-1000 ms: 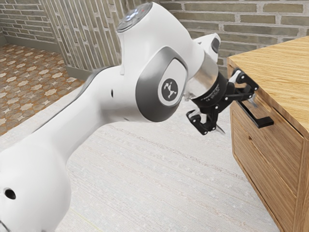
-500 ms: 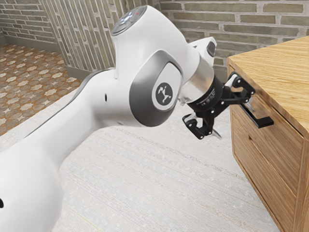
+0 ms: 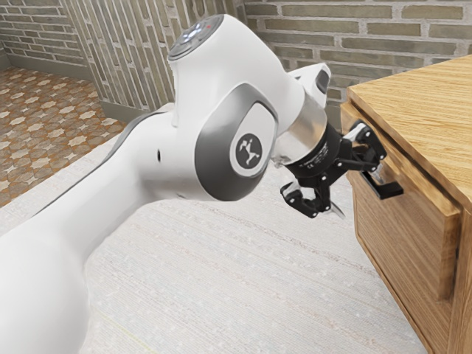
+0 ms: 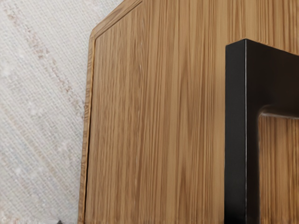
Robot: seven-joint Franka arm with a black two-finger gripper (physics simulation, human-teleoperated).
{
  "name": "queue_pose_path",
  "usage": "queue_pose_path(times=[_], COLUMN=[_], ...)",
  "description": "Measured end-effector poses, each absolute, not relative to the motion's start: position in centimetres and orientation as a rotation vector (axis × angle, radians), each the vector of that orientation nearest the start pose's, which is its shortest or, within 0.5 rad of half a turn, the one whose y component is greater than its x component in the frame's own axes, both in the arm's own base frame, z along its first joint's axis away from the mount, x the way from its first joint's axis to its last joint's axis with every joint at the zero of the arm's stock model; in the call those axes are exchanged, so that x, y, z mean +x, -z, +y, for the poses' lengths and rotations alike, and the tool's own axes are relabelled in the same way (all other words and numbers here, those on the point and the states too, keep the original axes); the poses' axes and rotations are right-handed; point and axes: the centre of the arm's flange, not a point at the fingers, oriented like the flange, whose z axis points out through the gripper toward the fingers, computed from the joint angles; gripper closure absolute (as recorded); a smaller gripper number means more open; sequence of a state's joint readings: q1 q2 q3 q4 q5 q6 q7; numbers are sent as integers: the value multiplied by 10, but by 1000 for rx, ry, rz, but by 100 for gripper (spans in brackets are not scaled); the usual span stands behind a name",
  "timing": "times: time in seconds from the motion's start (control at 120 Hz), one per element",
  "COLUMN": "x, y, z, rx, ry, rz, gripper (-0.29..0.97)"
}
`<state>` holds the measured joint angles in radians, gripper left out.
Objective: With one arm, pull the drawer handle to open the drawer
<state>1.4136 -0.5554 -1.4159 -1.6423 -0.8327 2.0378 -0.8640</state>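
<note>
A light wooden cabinet (image 3: 431,103) with fine straight grain stands at the exterior view's right. Its top drawer (image 3: 402,228) stands partly out, a flat panel bearing a squared matte black bar handle (image 3: 386,185). The glossy white arm (image 3: 147,177) reaches in level from the exterior view's left, wrist bent toward the drawer front. The black gripper (image 3: 341,177) has its fingers spread wide, the upper one against the handle's top end.

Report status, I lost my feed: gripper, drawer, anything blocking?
Gripper open, one finger hooked at the handle. Drawer partly out of the cabinet. No obstruction seen ahead of it.
</note>
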Motion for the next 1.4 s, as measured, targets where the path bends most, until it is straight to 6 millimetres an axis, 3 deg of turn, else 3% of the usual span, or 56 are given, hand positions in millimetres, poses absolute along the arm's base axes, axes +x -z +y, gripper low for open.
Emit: queue_pose_path(times=[0.233, 0.6, 1.4], x=[547, 521, 436], y=[-640, -640, -641], z=[-210, -177, -134], rx=[-3154, -3111, -3109], ry=[587, 575, 622], rz=[-1634, -1739, -1873], gripper=[29, 31, 31])
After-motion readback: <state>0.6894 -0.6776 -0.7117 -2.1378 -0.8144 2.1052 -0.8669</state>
